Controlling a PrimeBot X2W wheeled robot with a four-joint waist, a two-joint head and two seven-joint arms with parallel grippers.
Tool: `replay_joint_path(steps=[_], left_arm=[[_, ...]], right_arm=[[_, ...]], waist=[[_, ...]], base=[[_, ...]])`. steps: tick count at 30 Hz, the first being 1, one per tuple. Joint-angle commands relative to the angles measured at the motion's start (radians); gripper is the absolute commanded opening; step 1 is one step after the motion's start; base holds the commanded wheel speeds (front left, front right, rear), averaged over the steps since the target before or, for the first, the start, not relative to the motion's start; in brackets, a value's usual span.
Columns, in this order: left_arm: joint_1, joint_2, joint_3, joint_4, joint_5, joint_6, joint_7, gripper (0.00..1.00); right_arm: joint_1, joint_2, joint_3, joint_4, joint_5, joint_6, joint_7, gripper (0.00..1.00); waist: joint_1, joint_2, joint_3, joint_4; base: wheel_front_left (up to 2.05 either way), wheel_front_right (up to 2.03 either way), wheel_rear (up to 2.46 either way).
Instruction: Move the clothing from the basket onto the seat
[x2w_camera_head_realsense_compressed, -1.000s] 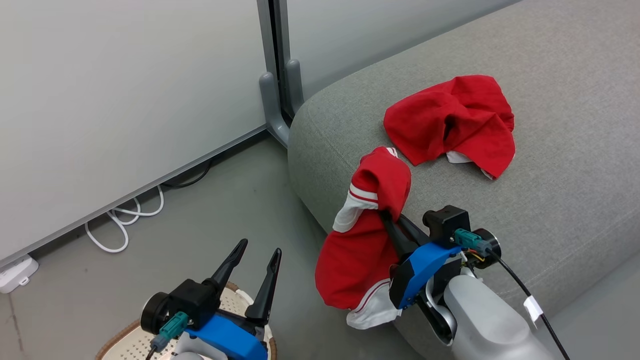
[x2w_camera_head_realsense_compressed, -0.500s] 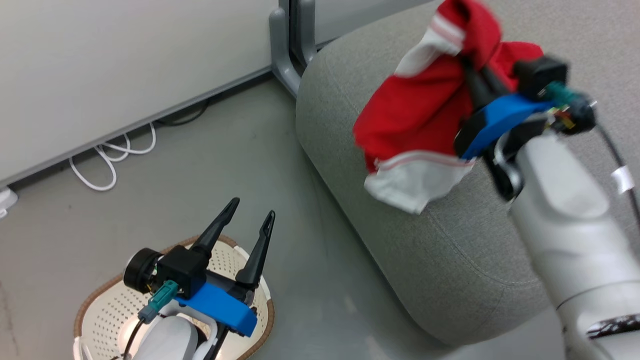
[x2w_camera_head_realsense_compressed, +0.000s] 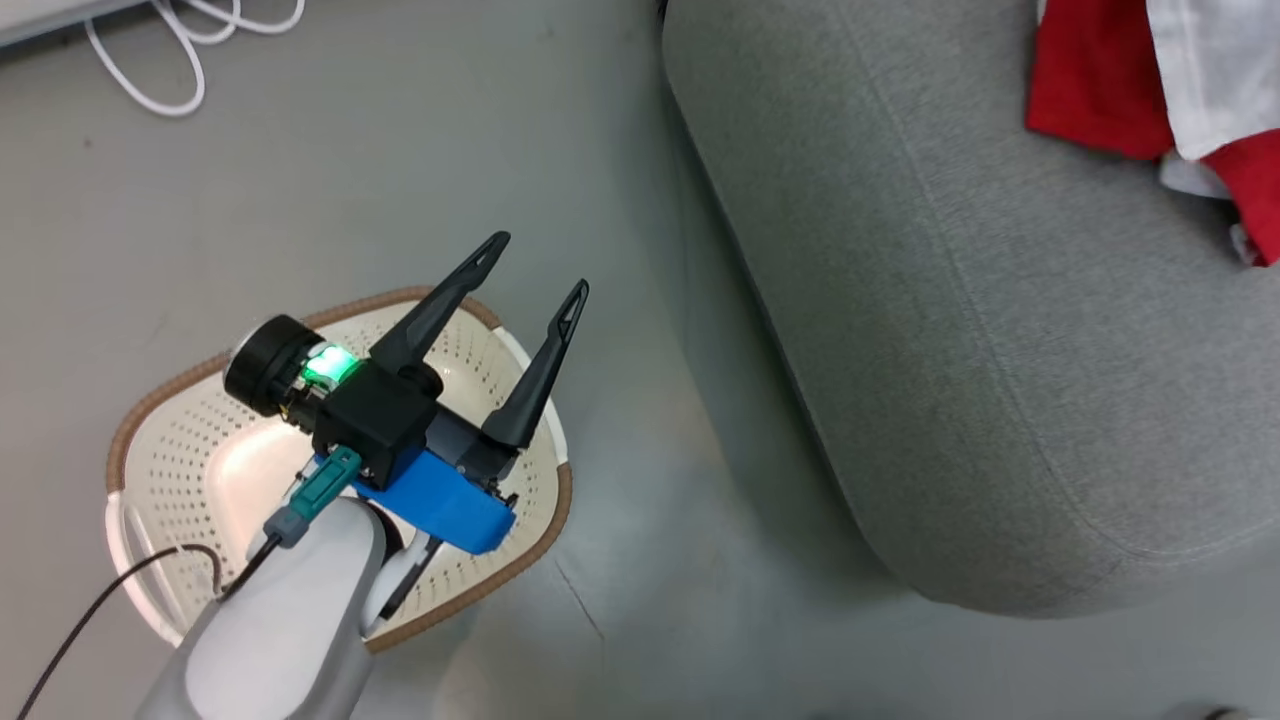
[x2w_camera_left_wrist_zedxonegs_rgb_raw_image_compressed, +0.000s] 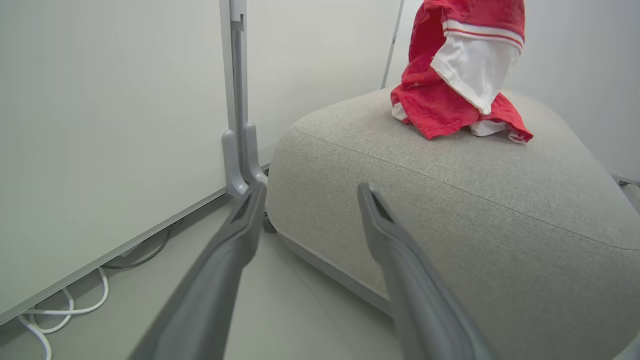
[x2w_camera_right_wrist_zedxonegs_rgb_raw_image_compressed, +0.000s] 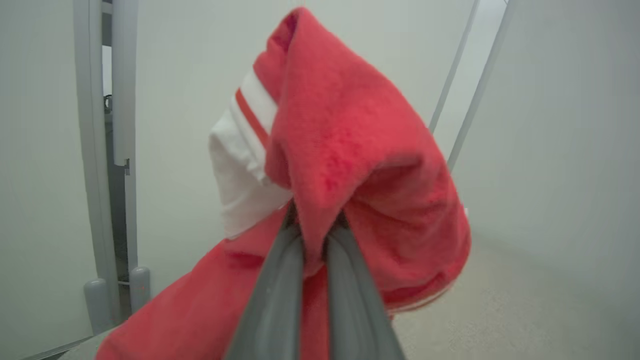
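The left gripper (x2w_camera_head_realsense_compressed: 540, 265) has 2 long, dark, tapering fingers spread wide apart with nothing between them. A blue housing and a lit green lamp sit behind them. Directly under it lies the basket (x2w_camera_head_realsense_compressed: 135, 425): 1 oval tub of cream plastic with walls dotted with small round holes, a brown woven-look rim and white handles. Its smooth bottom shows beside the wrist.

Past the fingertips comes smooth grey floor (x2w_camera_head_realsense_compressed: 640, 200). To the gripper's right is the seat (x2w_camera_head_realsense_compressed: 950, 300), 1 broad sofa in coarse grey woven cloth with rounded corners and a stitched seam following its edge. In the left wrist view the fingers point at that rounded corner without touching it.

The right gripper (x2w_camera_right_wrist_zedxonegs_rgb_raw_image_compressed: 315, 222) has its 2 fingers (x2w_camera_right_wrist_zedxonegs_rgb_raw_image_compressed: 280, 290) pressed together on a fold of the striped garment (x2w_camera_right_wrist_zedxonegs_rgb_raw_image_compressed: 350, 150). This is soft, fleecy red cloth that bulges over the tips and droops on both sides, with white trim crossed by a thin red line on the left.

Farther from the left gripper, on top of the seat, a crumpled red heap (x2w_camera_left_wrist_zedxonegs_rgb_raw_image_compressed: 440, 112) with white edges rests on the cushion. The striped piece hangs above the heap and meets it. I cannot tell where 1 garment ends and the next begins.

Farthest off stand pale, smooth wall panels (x2w_camera_left_wrist_zedxonegs_rgb_raw_image_compressed: 100, 100) and 1 grey upright post (x2w_camera_left_wrist_zedxonegs_rgb_raw_image_compressed: 240, 125) on 2 rounded feet. White cable (x2w_camera_left_wrist_zedxonegs_rgb_raw_image_compressed: 60, 310) lies looped along the wall's foot.
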Motion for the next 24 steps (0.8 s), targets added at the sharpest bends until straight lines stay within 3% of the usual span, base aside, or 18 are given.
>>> replay_joint_path(steps=[1, 10, 19, 20, 21, 22, 23, 24], left_arm=[[-0.028, 0.027, -0.006, -0.008, 0.001, -0.001, 0.004, 1.00], [-0.048, 0.056, -0.001, -0.021, -0.010, 0.000, 0.006, 1.00], [-0.028, 0.045, 0.003, 0.001, -0.026, 0.008, -0.001, 1.00], [-0.023, 0.044, 0.003, 0.006, -0.029, 0.008, -0.002, 1.00], [-0.019, 0.040, 0.002, 0.012, -0.029, 0.007, -0.003, 1.00], [-0.015, 0.037, 0.000, 0.017, -0.032, 0.007, -0.004, 1.00], [-0.011, 0.032, -0.001, 0.022, -0.036, 0.007, -0.005, 1.00], [-0.007, 0.026, -0.001, 0.027, -0.037, 0.007, -0.006, 1.00]], right_arm=[[0.043, 0.010, -0.040, 0.009, -0.005, -0.001, -0.012, 0.00], [0.151, 0.100, -0.105, 0.116, -0.077, 0.000, -0.057, 0.00], [0.183, 0.119, -0.123, 0.146, -0.122, 0.000, -0.081, 0.00], [0.186, 0.117, -0.123, 0.145, -0.130, 0.000, -0.083, 0.04], [0.190, 0.117, -0.122, 0.144, -0.136, 0.000, -0.085, 0.15], [0.197, 0.116, -0.121, 0.143, -0.143, 0.000, -0.085, 0.41], [0.205, 0.114, -0.121, 0.142, -0.149, 0.000, -0.086, 0.58], [0.211, 0.115, -0.120, 0.142, -0.154, 0.000, -0.087, 1.00]], waist=[[-0.0002, 0.0000, 0.105, 0.056], [-0.0002, 0.0000, 0.151, 0.054], [-0.0002, 0.0000, 0.102, 0.054], [-0.0002, 0.0000, 0.091, 0.055], [-0.0002, 0.0000, 0.079, 0.057], [-0.0002, 0.0000, 0.064, 0.060], [-0.0002, 0.0000, 0.049, 0.063], [-0.0002, 0.0000, 0.032, 0.067]], base=[[0.00, 0.00, 0.00], [0.00, 0.00, 0.00], [0.00, 0.00, 0.00], [0.00, 0.00, 0.00], [0.00, 0.00, 0.00], [0.00, 0.00, 0.00], [0.00, 0.00, 0.00], [0.00, 0.00, 0.00]])
